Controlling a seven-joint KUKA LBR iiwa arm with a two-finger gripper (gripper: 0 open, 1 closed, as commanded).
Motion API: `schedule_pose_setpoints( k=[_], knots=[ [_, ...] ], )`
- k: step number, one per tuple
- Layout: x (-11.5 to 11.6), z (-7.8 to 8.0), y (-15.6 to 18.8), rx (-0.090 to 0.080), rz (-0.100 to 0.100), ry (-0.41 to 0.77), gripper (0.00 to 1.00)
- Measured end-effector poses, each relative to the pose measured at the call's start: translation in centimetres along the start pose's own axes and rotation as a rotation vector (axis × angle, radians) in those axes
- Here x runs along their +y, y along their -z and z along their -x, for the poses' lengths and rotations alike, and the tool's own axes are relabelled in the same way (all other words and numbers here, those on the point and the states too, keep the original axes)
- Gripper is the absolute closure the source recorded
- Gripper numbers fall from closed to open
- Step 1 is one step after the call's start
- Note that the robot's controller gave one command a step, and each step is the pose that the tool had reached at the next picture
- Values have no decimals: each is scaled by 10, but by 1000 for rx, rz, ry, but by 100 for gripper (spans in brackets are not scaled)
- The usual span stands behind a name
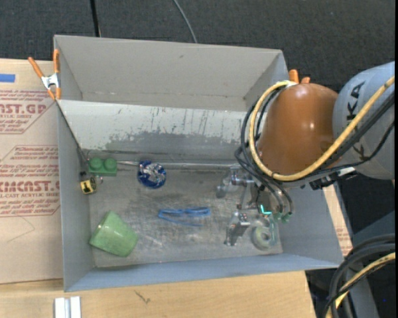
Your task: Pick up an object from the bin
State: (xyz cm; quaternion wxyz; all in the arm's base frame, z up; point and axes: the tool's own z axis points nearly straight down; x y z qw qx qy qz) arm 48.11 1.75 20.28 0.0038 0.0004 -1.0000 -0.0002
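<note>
Gripper (231,211) is low in the right near part of the grey metal bin (166,65), its fingers spread with nothing between them. A flat blue plastic strip (184,213) lies just left of it. A pale round thing (262,236) lies by the right wall. A green plastic cup (114,234) lies tipped in the left near corner.

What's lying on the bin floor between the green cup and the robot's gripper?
A thin blue plastic piece lies flat there, roughly midway between the green cup and the gripper, touching neither, as the camera view shows.
</note>
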Motion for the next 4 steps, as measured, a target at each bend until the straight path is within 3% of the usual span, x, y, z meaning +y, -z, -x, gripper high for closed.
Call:
schedule_pose_setpoints(
  k=[1,2,3,4],
  knots=[
    [59,52,-130,-16,-1,189,0],
    [59,56,-123,-27,1,188,100],
    [62,57,-10,-17,0,158,100],
    [-41,65,49,-13,-5,385,100]
  ],
)
